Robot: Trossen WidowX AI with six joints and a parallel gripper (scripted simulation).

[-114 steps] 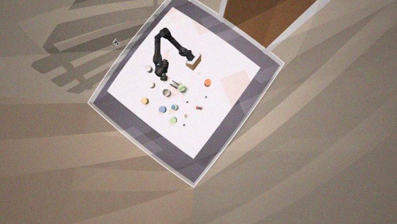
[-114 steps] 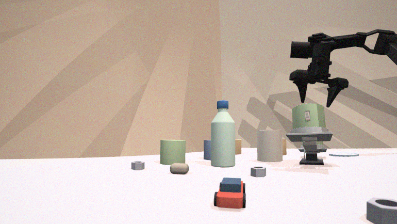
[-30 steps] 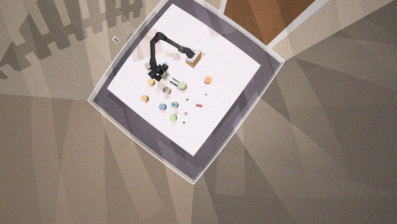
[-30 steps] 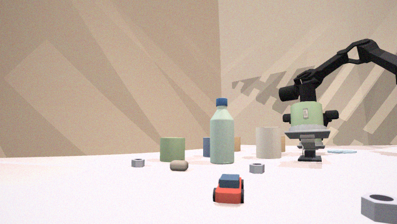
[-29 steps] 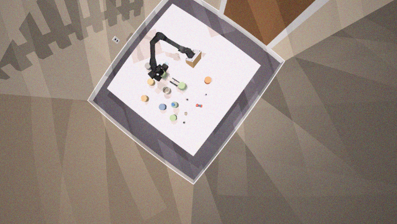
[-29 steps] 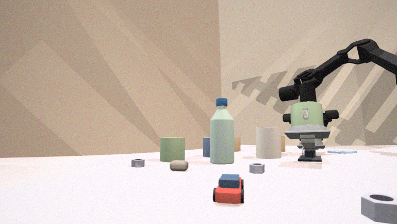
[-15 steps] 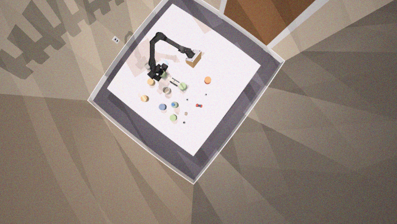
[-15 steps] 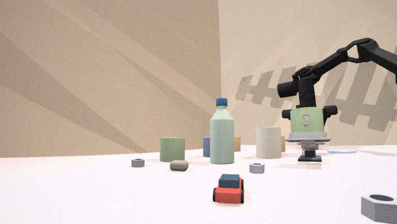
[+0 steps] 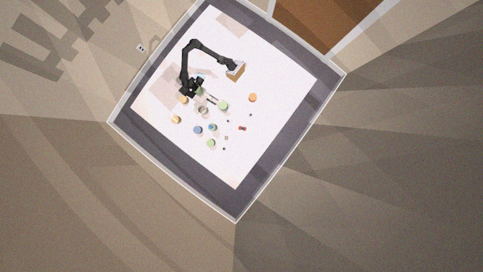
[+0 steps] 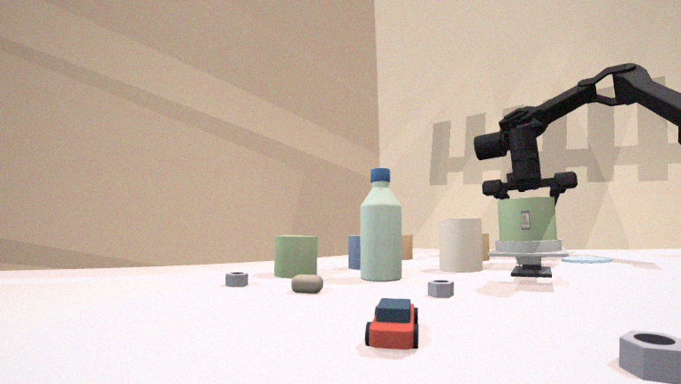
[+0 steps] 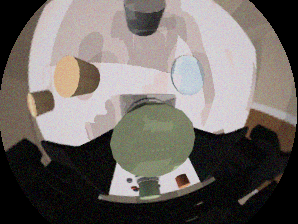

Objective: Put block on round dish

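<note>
My gripper (image 9: 198, 89) (image 11: 149, 127) is shut on the green cup (image 9: 199, 91) (image 11: 152, 145) at the far end of the balance (image 9: 211, 98) (image 10: 528, 246) (image 11: 125, 102). In the exterior view this cup is hidden behind the other one, so its height over its pan cannot be told. The other green cup (image 9: 222, 105) (image 10: 526, 226) (image 11: 149, 188) stands on the near pan, a little above the table, and nothing grips it. The block is not visible. The round light-blue dish (image 9: 199, 75) (image 10: 586, 259) (image 11: 187, 75) lies beside the far end, with no cup seen above it.
Orange cylinders (image 9: 183, 99) (image 11: 67, 76) and a pale cylinder (image 9: 201, 109) (image 10: 460, 244) stand near the balance. A dark cylinder (image 11: 143, 17) stands beyond it. A capped bottle (image 9: 212, 126) (image 10: 380, 238), blue cylinder (image 9: 197, 130), loose green cylinder (image 9: 210, 143) (image 10: 295, 256) and red car (image 9: 242, 128) (image 10: 394, 324) are farther off.
</note>
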